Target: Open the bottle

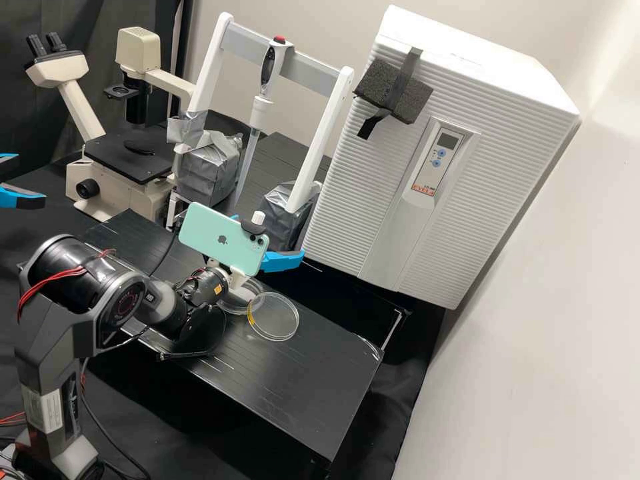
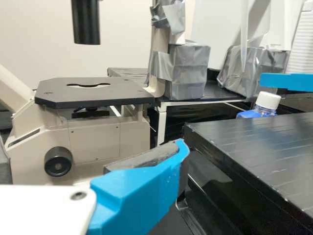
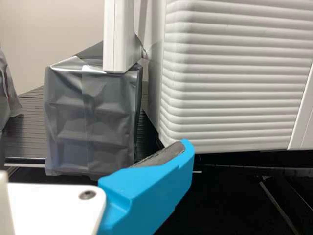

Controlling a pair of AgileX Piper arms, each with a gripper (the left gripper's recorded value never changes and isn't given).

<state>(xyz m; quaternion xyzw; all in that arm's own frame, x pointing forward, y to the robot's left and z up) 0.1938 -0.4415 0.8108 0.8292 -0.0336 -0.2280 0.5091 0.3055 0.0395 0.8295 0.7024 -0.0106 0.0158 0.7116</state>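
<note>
the bottle [image 2: 265, 105] stands upright on the counter [image 1: 300, 380], white cap on, so opening seems not yet begun. the right tool [image 1: 283, 259] sits just beside it; whether it grips, i cannot tell. the left tool [image 1: 23, 179] waits well apart, spread wide, empty.

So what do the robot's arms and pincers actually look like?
The right arm is dark grey, angular, with a glossy black cylindrical joint and red cables. The left pincer has a white body, bright blue fingers and dark inner pads.
</note>
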